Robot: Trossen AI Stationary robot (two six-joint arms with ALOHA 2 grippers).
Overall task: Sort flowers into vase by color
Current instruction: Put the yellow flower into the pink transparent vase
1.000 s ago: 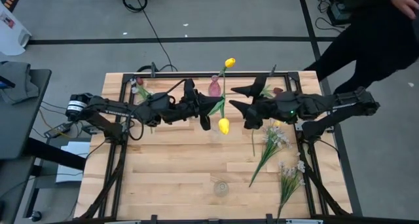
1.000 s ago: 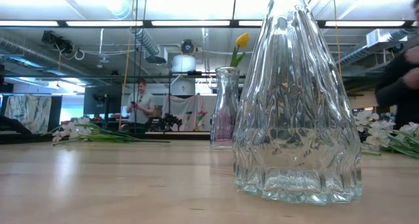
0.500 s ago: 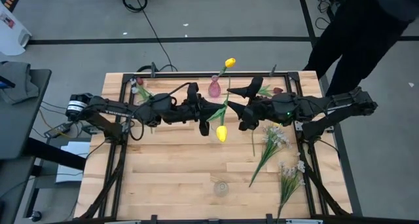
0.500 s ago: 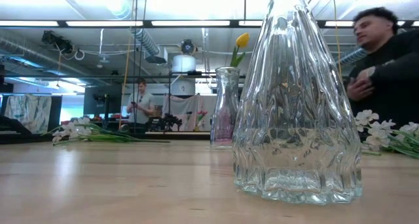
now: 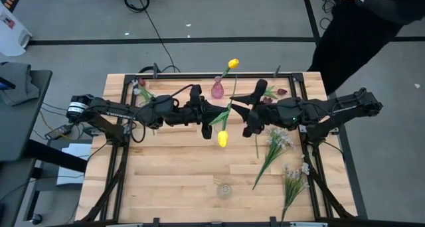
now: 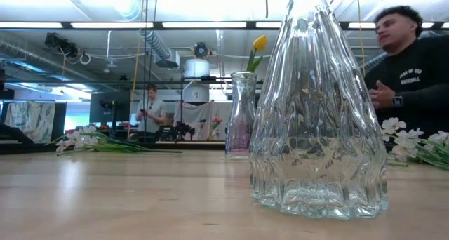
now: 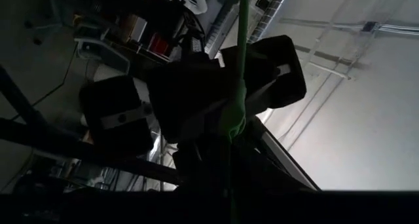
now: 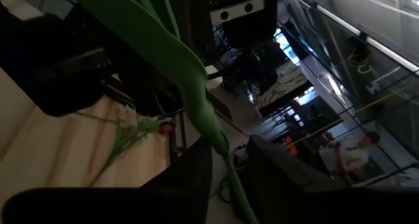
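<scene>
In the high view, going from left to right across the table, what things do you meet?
Red tulip at the back left corner → left gripper → yellow tulip held between the grippers → right gripper → white sprays → second white spray.

Overhead views evenly lit; wrist views dim, perhaps backlit

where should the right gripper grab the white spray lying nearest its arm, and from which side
Grip the bare green stem of the white blossom spray below the blossom cluster, probably coming straight down from above. It lies flat on the table, blossoms toward the right gripper, stem end toward the near edge. Set the fingers across the stem. The second spray lies close beside it, so stay clear of that side.
</scene>
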